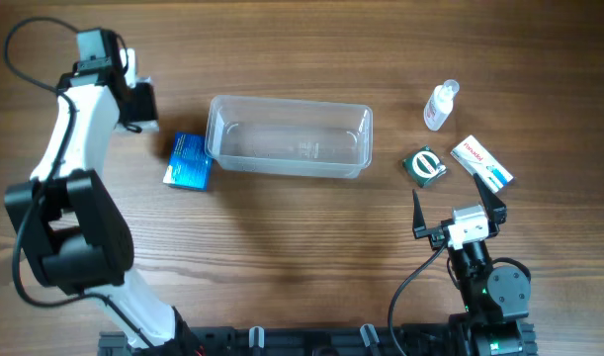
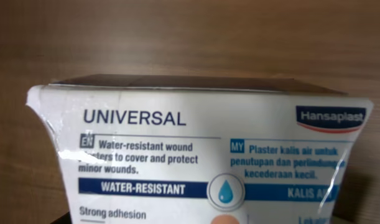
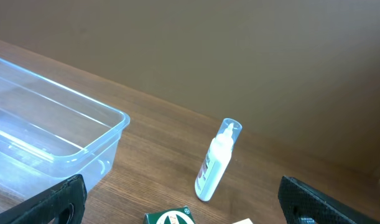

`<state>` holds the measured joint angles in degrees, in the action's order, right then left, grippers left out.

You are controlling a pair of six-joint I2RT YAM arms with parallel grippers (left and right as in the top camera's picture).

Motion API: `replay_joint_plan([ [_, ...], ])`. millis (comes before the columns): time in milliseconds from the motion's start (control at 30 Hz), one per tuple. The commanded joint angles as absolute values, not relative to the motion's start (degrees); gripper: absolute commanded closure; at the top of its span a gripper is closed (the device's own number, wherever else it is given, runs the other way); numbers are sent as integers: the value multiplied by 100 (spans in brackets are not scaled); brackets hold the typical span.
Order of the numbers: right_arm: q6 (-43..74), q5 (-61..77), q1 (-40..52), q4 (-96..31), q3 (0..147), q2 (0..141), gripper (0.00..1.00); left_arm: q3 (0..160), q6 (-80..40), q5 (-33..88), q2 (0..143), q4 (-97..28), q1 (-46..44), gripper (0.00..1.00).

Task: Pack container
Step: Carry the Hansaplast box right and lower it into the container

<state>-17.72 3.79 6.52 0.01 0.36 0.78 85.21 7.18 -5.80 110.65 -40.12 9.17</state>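
Container position: the container (image 1: 282, 138) stands empty at the middle of the table (image 1: 282, 257), nearer the far edge than the near one.
Container axis: its long axis runs left to right, parallel to the far edge, with its short walls facing the two side edges.
Right gripper: the right gripper (image 1: 457, 211) hangs toward the near right corner. Its jaws are spread wide and hold nothing, and they point toward the far edge.
Items ahead of right jaws: the green packet (image 1: 425, 165) and the white box (image 1: 482, 163) lie just beyond the fingertips. The bottle (image 1: 440, 104) lies farther on, toward the far edge.
Deciding relation: the container lies to the left of those three items, and its right short wall is near the green packet. In my judgement, anything the right arm lifts must travel left.
Left gripper: the left gripper (image 1: 141, 111) is toward the far left corner. Its fingers are hidden, so I cannot tell how the jaws stand.
Left wrist view: a plaster box (image 2: 202, 162) fills the frame, close to the lens. I cannot tell whether it is gripped.
Left side item: a blue box (image 1: 188, 161) lies just beside the container's left short wall. This is not the plaster box.
Nearer arm: the right arm is nearer the three right-hand items, and the left arm is nearer the blue box.
Risk, judged: the thin rim could catch a box brought in too low.
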Motion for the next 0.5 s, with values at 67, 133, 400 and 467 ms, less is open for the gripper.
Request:
replay_joint_plan([
  [67,-1800,320,624,12,32,54,0,8521,701,-613,10191,-3938,215,40],
  [133,-1800,320,624,12,32,54,0,8521,701,-611,9937,-3942,-78,40],
  [400,-1800,320,624,12,32,54,0,8519,121,-611,9515,-4309,-1087,41],
  [467,-1800,320,624,12,32,54,0,8519,-222,-609,9542,-4517,-1249,41],
])
